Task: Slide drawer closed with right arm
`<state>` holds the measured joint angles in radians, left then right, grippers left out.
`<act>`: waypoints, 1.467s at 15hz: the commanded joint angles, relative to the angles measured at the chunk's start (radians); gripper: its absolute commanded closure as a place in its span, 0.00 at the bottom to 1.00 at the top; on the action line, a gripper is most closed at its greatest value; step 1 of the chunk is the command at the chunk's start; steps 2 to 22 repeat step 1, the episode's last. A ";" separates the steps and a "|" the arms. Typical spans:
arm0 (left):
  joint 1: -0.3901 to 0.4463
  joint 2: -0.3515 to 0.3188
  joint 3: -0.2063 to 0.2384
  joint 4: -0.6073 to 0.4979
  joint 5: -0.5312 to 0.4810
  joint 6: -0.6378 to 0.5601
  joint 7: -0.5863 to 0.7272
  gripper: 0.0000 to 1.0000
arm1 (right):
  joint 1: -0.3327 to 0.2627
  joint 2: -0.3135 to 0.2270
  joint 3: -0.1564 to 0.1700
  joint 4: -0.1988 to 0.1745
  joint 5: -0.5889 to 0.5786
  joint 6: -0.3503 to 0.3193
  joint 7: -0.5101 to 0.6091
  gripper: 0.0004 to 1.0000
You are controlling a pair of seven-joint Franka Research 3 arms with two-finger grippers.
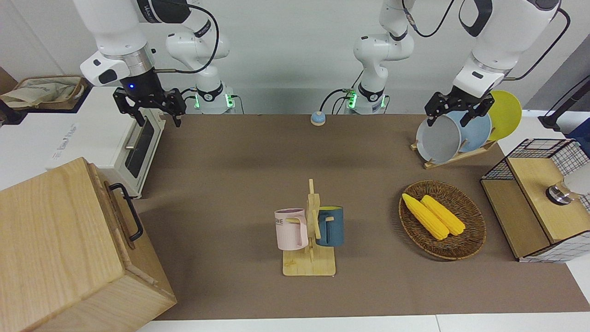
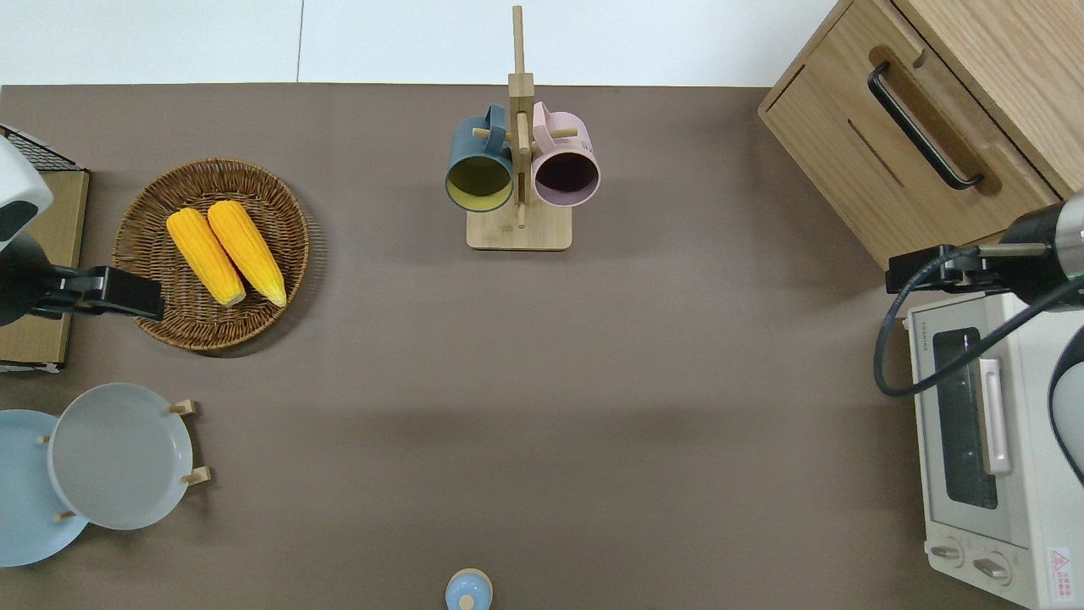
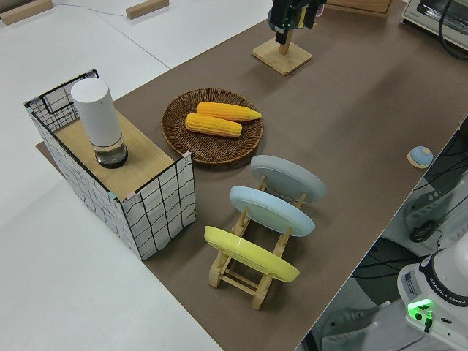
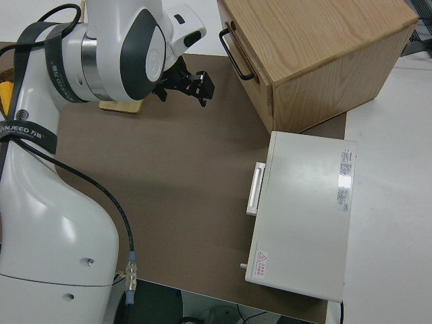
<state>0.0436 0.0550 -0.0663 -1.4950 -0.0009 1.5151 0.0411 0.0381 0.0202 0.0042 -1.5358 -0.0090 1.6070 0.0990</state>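
Although much of the pale-wood box [image 1: 69, 249] was cut off at the frame edge, its drawer [image 2: 898, 161], pushed in flush with a black loop handle [image 1: 126, 210], was seen just beside the white oven [image 1: 115, 147], farther from the robots. "FRANKA" was readable on an arm. Over the oven's drawer-side corner the right gripper [image 1: 154, 113] was held with fingers spread, empty. The left arm was parked.

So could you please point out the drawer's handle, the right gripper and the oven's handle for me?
drawer handle [image 2: 923, 127]: overhead view, middle of the black loop.
right gripper [image 1: 156, 117]: front view, between its fingertips.
oven handle [image 2: 995, 415]: overhead view, middle of the bar.
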 commanded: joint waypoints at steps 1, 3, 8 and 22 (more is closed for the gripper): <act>-0.007 -0.004 0.000 0.010 0.018 -0.018 -0.010 0.01 | 0.003 0.013 -0.004 0.016 0.023 -0.010 0.014 0.01; -0.007 -0.004 0.000 0.010 0.018 -0.018 -0.010 0.01 | 0.003 0.013 -0.004 0.016 0.023 -0.010 0.014 0.01; -0.007 -0.004 0.000 0.010 0.018 -0.018 -0.010 0.01 | 0.003 0.013 -0.004 0.016 0.023 -0.010 0.014 0.01; -0.007 -0.004 0.000 0.010 0.018 -0.018 -0.010 0.01 | 0.003 0.013 -0.004 0.016 0.023 -0.010 0.014 0.01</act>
